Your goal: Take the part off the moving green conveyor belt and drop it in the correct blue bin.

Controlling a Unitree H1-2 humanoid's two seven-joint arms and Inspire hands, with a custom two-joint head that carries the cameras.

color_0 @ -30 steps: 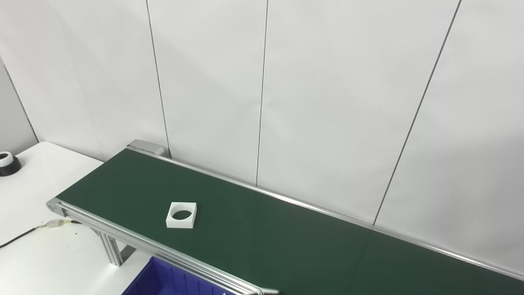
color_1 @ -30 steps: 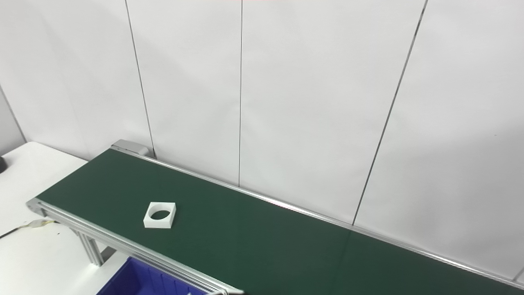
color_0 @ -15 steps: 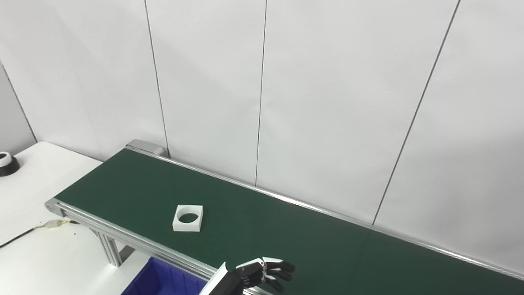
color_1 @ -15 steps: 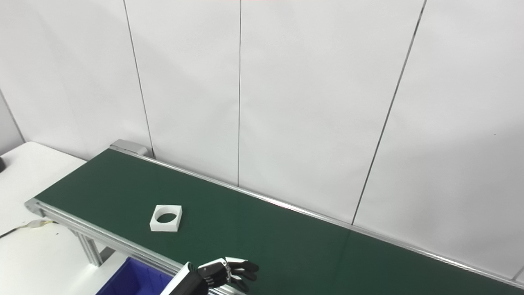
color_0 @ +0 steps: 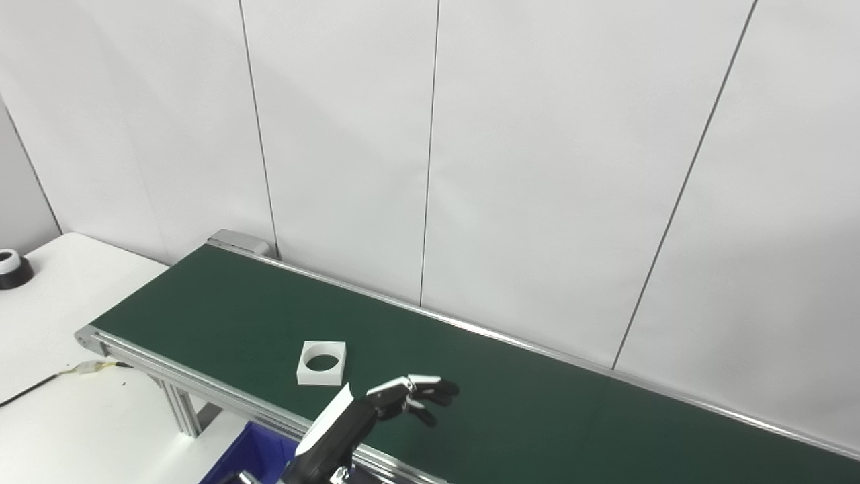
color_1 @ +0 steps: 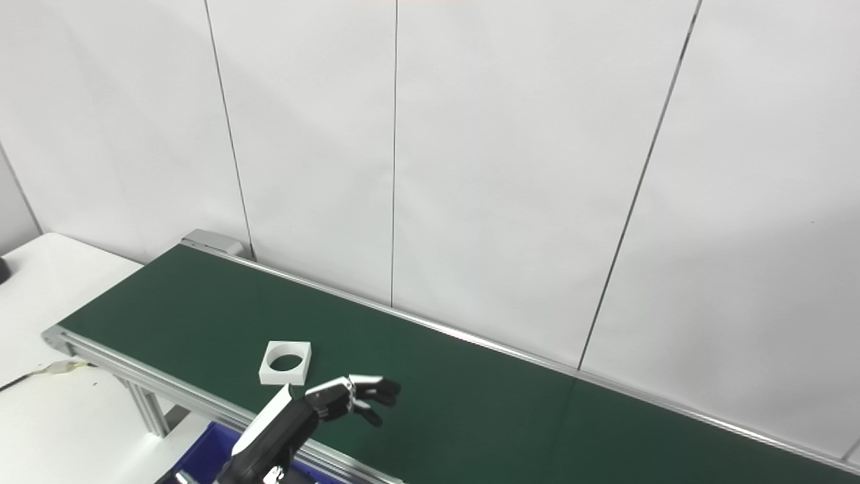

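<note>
A white square part with a round hole [color_0: 322, 363] lies flat on the green conveyor belt [color_0: 510, 396], near its front rail. My left hand [color_0: 410, 396] hangs above the belt just right of the part and a little nearer the rail, apart from it. Its fingers are spread and slightly curled, holding nothing. The black and white forearm [color_0: 329, 430] rises from the bottom edge over the rail. A corner of a blue bin [color_0: 259, 457] shows below the rail. My right hand is out of sight.
A white table [color_0: 60, 376] stands left of the belt, with a cable [color_0: 80, 368] beside the belt's end and a black and white round object [color_0: 12, 267] at the far left. White wall panels stand close behind the belt.
The part has ridden the belt to the right. My left hand has come up from the bottom edge and moved up and left over the belt, closer to the part.
</note>
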